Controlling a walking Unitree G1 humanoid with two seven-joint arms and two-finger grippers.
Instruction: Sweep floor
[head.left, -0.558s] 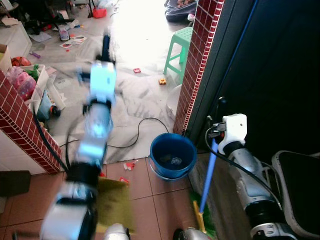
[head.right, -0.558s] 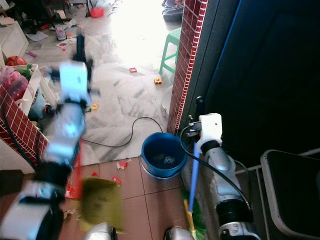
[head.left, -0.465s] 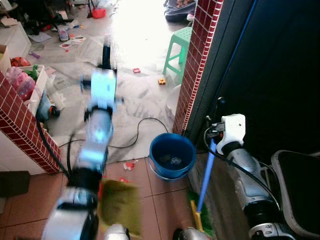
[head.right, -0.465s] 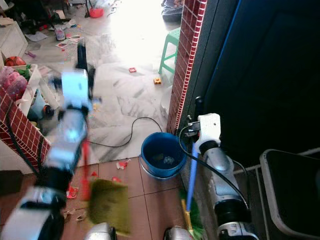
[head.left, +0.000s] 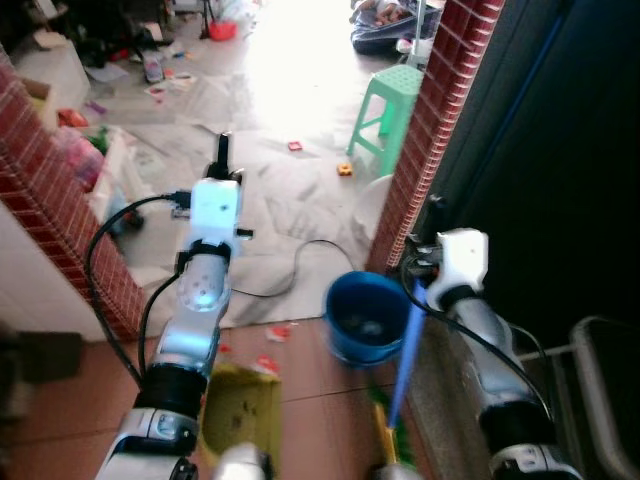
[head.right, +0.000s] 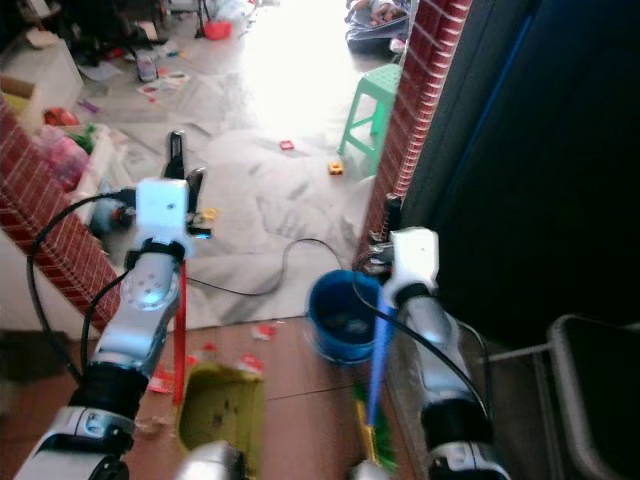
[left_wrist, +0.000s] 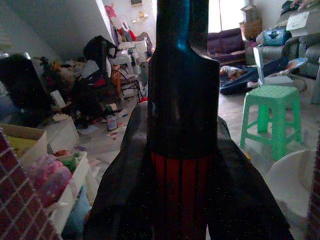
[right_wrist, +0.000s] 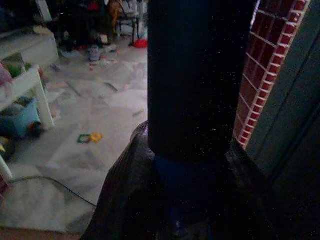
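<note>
My left gripper (head.left: 222, 152) is shut on the top of a red handle (head.right: 180, 340) that runs down to an olive-green dustpan (head.right: 220, 405) resting on the terracotta tiles. In the left wrist view the red handle (left_wrist: 180, 200) with its black cap sits between the fingers. At the brick pillar, my right gripper (head.left: 432, 206) is shut on a blue broom handle (head.left: 405, 340). The broom's green bristles (head.left: 385, 420) reach the floor by my feet. Red scraps of litter (head.left: 272, 333) lie on the tiles near the dustpan.
A blue bucket (head.left: 365, 315) stands between the two arms, against the red brick pillar (head.left: 425, 140). A black cable (head.left: 300, 265) loops over the grey sheet beyond it. Further off are a green stool (head.left: 392, 105), small toys and cluttered white shelves (head.right: 60, 150) at left.
The camera has shifted. My left arm, blurred before, has drawn back toward me and is still moving with the dustpan. The right arm has moved too, still holding the broom.
</note>
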